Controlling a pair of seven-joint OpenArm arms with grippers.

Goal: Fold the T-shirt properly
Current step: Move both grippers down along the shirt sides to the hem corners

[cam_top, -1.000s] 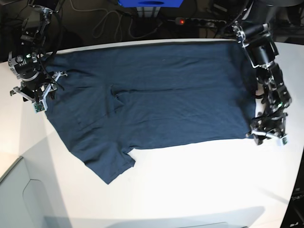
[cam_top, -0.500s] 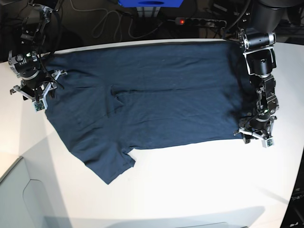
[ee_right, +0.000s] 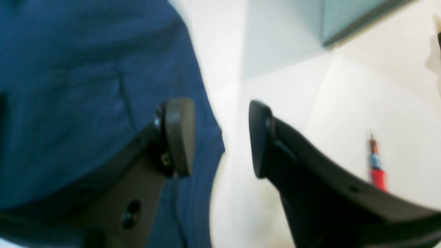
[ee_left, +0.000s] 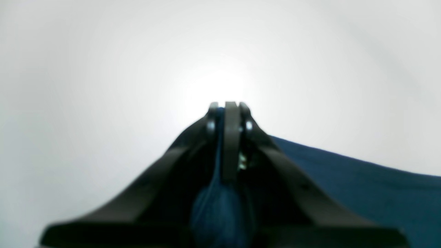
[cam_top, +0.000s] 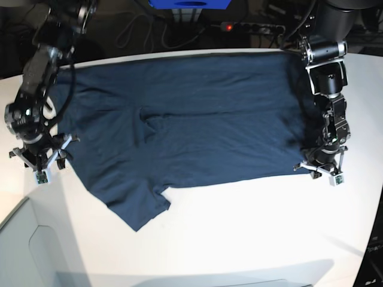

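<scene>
The left gripper (ee_left: 225, 106) is closed on the shirt (cam_top: 227, 140), with a narrow ridge of cloth pinched between its 2 fingertips at the edge. The right gripper (ee_right: 222, 137) is open, its 2 jaws apart, 1 over the cloth and 1 beyond its edge; I cannot tell how high it stands above the table (cam_top: 239, 245).

The shirt lies spread on the table between the 2 arms, its long near edge running fairly straight in the base view. 1 sleeve (cam_top: 140, 209) sticks out towards the camera, near the right arm's end, and small wrinkles show beside it. Past the edge, the right wrist view shows a red-ended tool (ee_right: 377, 168) and a pale block (ee_right: 358, 17), both apart from the cloth.

The step in hand looks like taking hold of both ends for a fold. The right gripper should come down astride the edge and close on a small, firm pinch, matching the left. Both arms should then lift together and carry the edge across level, with light tension. If only 1 side pulls, the shirt will probably skew; a shallow pinch could slip. The sleeve would need laying flat inside the outline.
</scene>
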